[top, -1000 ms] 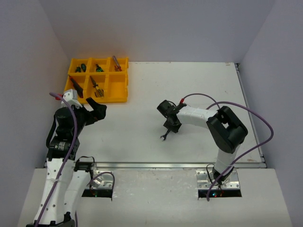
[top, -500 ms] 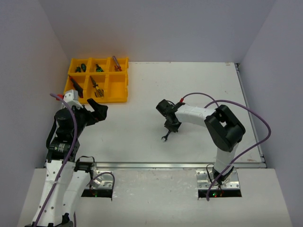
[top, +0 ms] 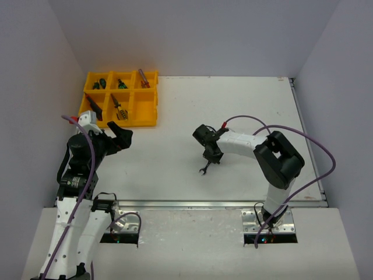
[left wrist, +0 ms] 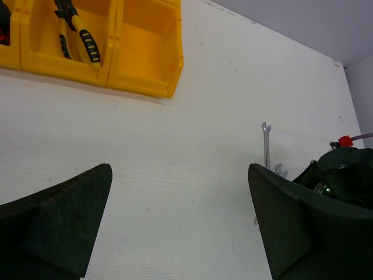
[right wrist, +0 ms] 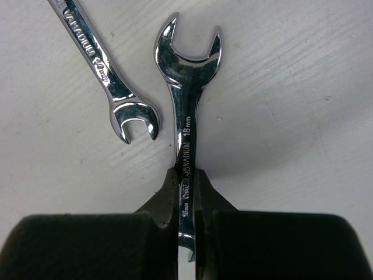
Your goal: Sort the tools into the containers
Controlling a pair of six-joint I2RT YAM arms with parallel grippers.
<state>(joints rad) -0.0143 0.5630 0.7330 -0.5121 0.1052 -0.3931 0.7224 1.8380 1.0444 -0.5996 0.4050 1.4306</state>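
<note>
Top view: yellow tray (top: pixel 156 99) sat at the far left of the desk (top: pixel 233 105), two rows of three compartments.
- Back row: green-handled screwdrivers (top: pixel 99 83) in the left and middle compartments. The right one held a red-handled tool (top: pixel 143 77), too small to identify.
- Front row: red-black utility knife (top: pixel 93 106) in the left compartment, yellow-black pliers (top: pixel 118 108) in the middle one.

Right gripper (top: pixel 208 160) was well to the right of the tray and nearer the arm bases, pointing down at the desk. Right wrist view: its fingers (right wrist: pixel 157 233) were clamped on the shank of the larger wrench (right wrist: pixel 185 116), with the open-end head sticking out past the fingertips. The top view did not resolve whether that head touched the desk.

The smaller wrench (right wrist: pixel 105 76) lay flat on the desk just beside the held one and apart from it, angled, with its open end close to the held shank. Left wrist view showed it as a thin bar (left wrist: pixel 266 146) well away from the tray's front right corner (left wrist: pixel 145 87).

Left gripper (top: pixel 119 131) hovered just in front of the tray, near its front edge. Its fingers (left wrist: pixel 58 227) were spread wide apart with only bare desk between them.
</note>
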